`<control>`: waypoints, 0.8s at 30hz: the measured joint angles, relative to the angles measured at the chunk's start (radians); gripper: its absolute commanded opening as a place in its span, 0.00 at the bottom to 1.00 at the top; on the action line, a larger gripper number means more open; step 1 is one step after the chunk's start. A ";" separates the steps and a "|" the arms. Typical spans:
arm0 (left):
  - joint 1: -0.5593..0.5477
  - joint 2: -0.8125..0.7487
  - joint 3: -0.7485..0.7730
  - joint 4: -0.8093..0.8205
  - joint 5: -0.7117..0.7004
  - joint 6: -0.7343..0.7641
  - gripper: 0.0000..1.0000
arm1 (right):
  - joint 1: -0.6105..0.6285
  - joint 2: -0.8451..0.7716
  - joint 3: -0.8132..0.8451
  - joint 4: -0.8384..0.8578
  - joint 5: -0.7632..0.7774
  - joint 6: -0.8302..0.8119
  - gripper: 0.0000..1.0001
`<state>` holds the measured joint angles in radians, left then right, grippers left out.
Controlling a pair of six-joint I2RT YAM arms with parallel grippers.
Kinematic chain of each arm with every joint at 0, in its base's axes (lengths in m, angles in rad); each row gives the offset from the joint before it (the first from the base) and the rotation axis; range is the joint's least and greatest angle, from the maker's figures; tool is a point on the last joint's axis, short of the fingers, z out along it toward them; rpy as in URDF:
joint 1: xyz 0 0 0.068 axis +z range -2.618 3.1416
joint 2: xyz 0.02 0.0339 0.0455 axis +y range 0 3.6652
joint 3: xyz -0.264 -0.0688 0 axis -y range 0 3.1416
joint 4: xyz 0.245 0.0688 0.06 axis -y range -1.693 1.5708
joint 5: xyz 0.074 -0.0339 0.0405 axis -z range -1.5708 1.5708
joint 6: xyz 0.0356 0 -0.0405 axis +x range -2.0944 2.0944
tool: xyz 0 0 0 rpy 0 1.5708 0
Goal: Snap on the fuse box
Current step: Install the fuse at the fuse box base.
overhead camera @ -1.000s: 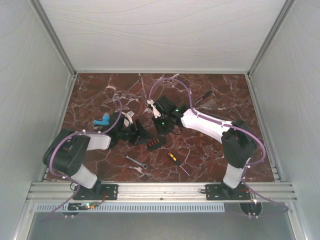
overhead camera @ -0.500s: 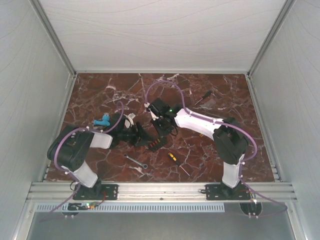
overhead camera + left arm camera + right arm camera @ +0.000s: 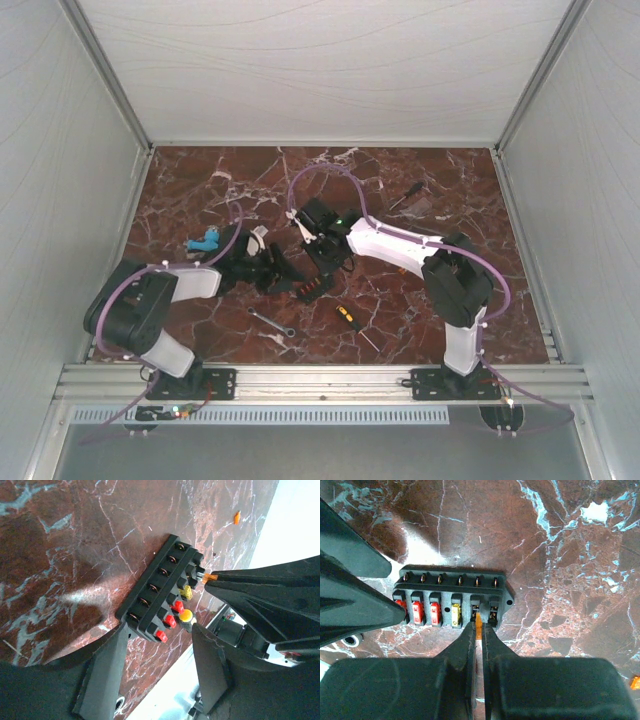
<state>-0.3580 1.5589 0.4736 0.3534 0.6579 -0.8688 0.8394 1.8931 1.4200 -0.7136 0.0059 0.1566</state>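
The fuse box (image 3: 308,287) is a black block lying flat on the marble, slots uncovered. It holds three red fuses and one yellow fuse (image 3: 455,614); the two end slots are empty. My right gripper (image 3: 478,630) is shut on a small orange fuse (image 3: 478,620), its tip at the fifth slot. It also shows in the left wrist view (image 3: 260,595). My left gripper (image 3: 160,665) is open, its fingers (image 3: 102,675) straddling the red-fuse end of the box (image 3: 160,587). I cannot pick out the cover for sure.
A yellow-and-black screwdriver (image 3: 345,315) and a silver wrench (image 3: 271,322) lie near the front of the box. A blue object (image 3: 205,241) sits at the left. Dark parts (image 3: 410,197) lie at the back right. A loose orange fuse (image 3: 237,517) lies on the marble.
My right gripper has moved left and down to the fuse box, bringing the orange fuse to a slot. My left gripper has closed in on the box's end.
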 measured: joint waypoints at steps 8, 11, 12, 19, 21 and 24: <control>0.000 -0.045 0.011 -0.091 -0.027 0.013 0.53 | 0.004 0.019 0.000 0.000 -0.004 -0.013 0.00; 0.000 -0.046 0.011 -0.109 -0.027 0.014 0.52 | 0.005 0.021 0.000 -0.001 -0.006 -0.014 0.00; -0.001 -0.046 0.011 -0.115 -0.026 0.016 0.52 | 0.005 0.021 0.000 -0.001 -0.007 -0.014 0.00; -0.035 -0.037 0.011 -0.121 -0.025 0.015 0.50 | 0.010 0.026 0.008 -0.010 -0.004 -0.012 0.00; -0.044 -0.024 0.011 -0.117 -0.022 0.011 0.50 | 0.011 0.026 0.008 -0.011 0.000 -0.009 0.00; -0.050 -0.009 0.011 -0.116 -0.022 0.008 0.50 | 0.014 0.026 0.008 -0.012 0.005 -0.002 0.00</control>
<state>-0.4080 1.5497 0.4850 0.2379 0.6361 -0.8604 0.8532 1.9186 1.4284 -0.7258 0.0113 0.1547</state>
